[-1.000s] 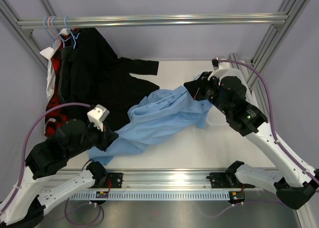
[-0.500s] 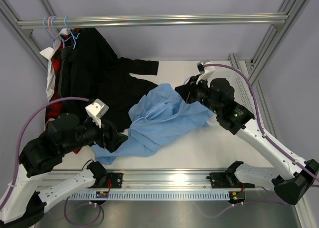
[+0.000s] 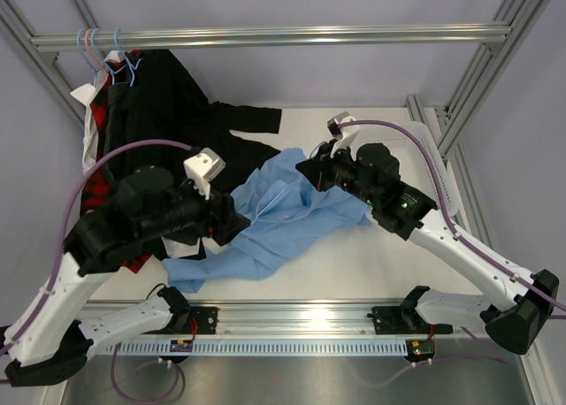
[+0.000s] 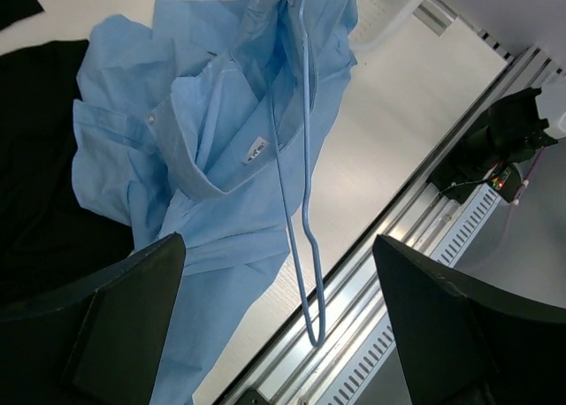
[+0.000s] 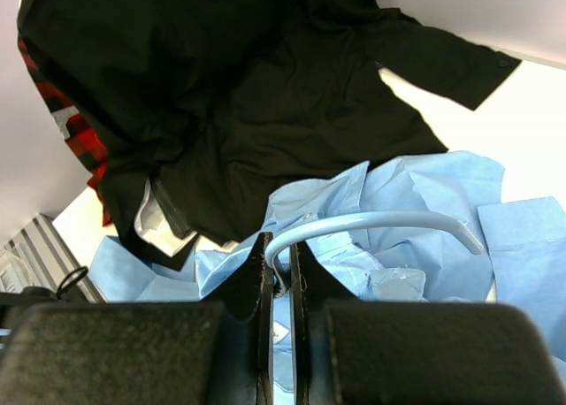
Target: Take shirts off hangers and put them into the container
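Pale walls and an aluminium frame enclose a white table (image 3: 354, 263), with a metal rail (image 3: 265, 37) running across the back. At far left, wire hangers (image 3: 97, 51) hook over the rail, and from them a black shirt (image 3: 177, 131) droops down onto the table, one sleeve stretched toward the middle. A red-and-black plaid shirt (image 3: 95, 206) and a white shirt (image 3: 87, 140) show at its left edge.

The left gripper (image 4: 281, 255) hovers over the near-left part of the light blue shirt (image 3: 292, 219), its fingers spread wide and gripping nothing. That shirt lies crumpled across the middle of the table, its collar and label turned up in the left wrist view and its left side overlapping the black shirt. A pale blue hanger (image 4: 305, 157) sits inside the collar opening; one end of it juts out past the shirt's near edge.

Right of centre, the right gripper (image 5: 281, 263) is clenched on the pale blue hanger, whose curved hook comes out from between the pinched fingers just above the blue cloth. At far right, the white container (image 3: 439, 171) stands on the table, largely hidden behind the right arm, just beside the shirt's right end. No shirt can be seen in the part of it that shows.
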Controlling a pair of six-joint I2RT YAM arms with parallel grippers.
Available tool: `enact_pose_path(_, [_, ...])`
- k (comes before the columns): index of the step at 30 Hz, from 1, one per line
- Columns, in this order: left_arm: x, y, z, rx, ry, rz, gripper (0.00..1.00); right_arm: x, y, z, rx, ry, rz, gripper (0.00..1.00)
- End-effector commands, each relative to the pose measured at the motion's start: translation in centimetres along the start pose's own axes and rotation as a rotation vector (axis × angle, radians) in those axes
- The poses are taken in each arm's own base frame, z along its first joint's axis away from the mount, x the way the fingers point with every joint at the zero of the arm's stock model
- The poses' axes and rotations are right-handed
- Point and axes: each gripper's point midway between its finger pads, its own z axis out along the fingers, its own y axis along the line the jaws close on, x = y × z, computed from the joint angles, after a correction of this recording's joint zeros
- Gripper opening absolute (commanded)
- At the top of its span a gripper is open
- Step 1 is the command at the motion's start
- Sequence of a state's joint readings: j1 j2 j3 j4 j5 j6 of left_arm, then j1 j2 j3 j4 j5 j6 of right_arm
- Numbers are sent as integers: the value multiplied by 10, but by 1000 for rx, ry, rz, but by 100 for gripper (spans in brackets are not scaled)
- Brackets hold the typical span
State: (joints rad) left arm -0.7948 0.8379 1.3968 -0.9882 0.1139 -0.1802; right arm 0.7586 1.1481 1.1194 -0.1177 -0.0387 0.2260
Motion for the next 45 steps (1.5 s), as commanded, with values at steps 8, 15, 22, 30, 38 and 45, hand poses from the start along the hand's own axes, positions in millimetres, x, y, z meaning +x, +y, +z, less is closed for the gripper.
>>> enact_pose_path(8, [5, -7, 44, 72, 58, 17, 78, -17, 14, 8, -12, -48, -53, 0])
enact_pose_path(15, [36, 4, 64, 29, 176, -18, 61, -16, 9, 10, 25, -49, -52, 0])
enact_pose_path(22, [59, 10, 73, -3, 239, -25, 47, -16, 7, 14, 42, -44, -41, 0])
enact_pose_path(30, [57, 15, 71, -36, 220, -7, 0, -13, 7, 15, 42, -33, -37, 0])
enact_pose_path(38, [45, 23, 53, -83, 139, 28, 0, -5, 8, 12, 41, -5, -15, 38])
enact_pose_path(45, [56, 37, 38, -158, 125, 15, 0, -12, 3, -3, 75, -14, 3, 87])
